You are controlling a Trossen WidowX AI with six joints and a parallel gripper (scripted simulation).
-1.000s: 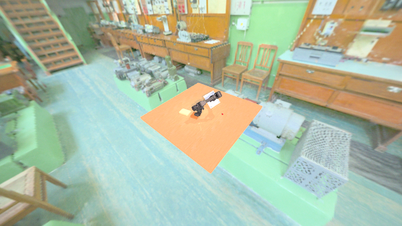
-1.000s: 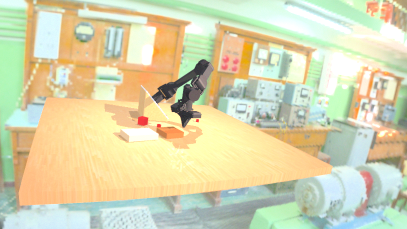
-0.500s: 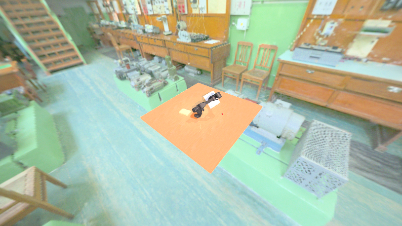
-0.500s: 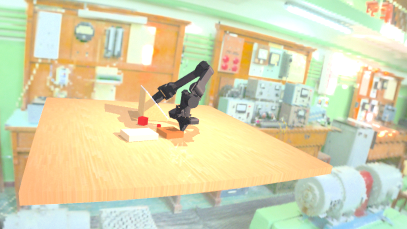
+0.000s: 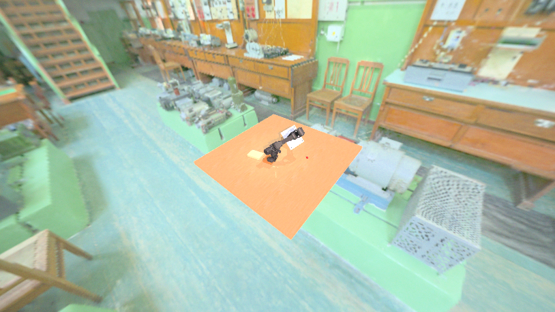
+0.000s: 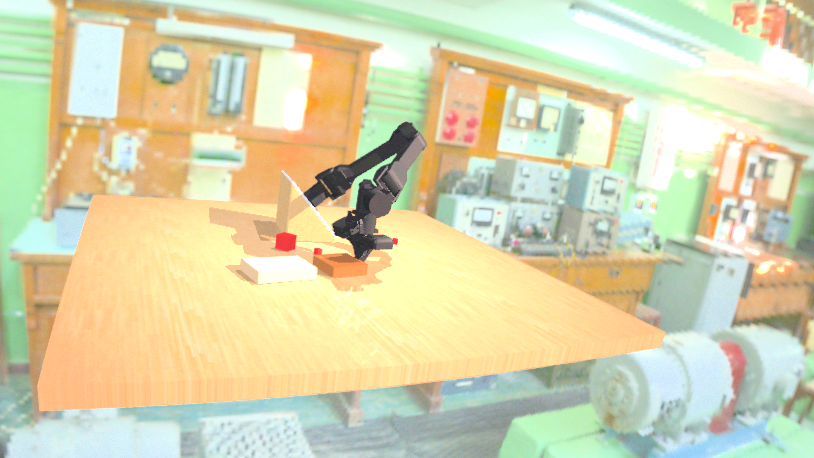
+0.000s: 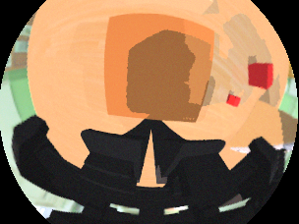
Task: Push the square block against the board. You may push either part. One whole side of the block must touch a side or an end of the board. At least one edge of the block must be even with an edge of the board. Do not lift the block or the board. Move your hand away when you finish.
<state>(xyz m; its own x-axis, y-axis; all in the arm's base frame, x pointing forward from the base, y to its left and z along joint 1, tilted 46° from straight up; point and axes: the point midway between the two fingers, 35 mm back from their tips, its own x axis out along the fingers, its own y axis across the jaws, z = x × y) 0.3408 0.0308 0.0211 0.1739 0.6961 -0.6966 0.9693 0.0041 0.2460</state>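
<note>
The orange square block (image 6: 341,270) (image 7: 118,64) lies flat on the table. The cream slab (image 5: 254,154) (image 6: 278,267), seemingly the board, lies flat to its left in the exterior view and is out of the wrist view. Bare table shows around the block in the wrist view, so the two are apart. My gripper (image 5: 272,159) (image 6: 362,259) (image 7: 152,118) is shut and empty, fingertips pointing down at the block's near edge in the wrist view. I cannot tell whether they touch it. The arm's shadow covers much of the block's top.
A larger red cube (image 6: 285,241) (image 7: 261,75) and a small red cube (image 6: 317,251) (image 7: 233,100) lie behind the slab and block. Another small red cube (image 6: 395,241) is farther right. A tilted white panel (image 5: 296,143) stands beside the arm, with a wooden upright (image 6: 282,205) behind it.
</note>
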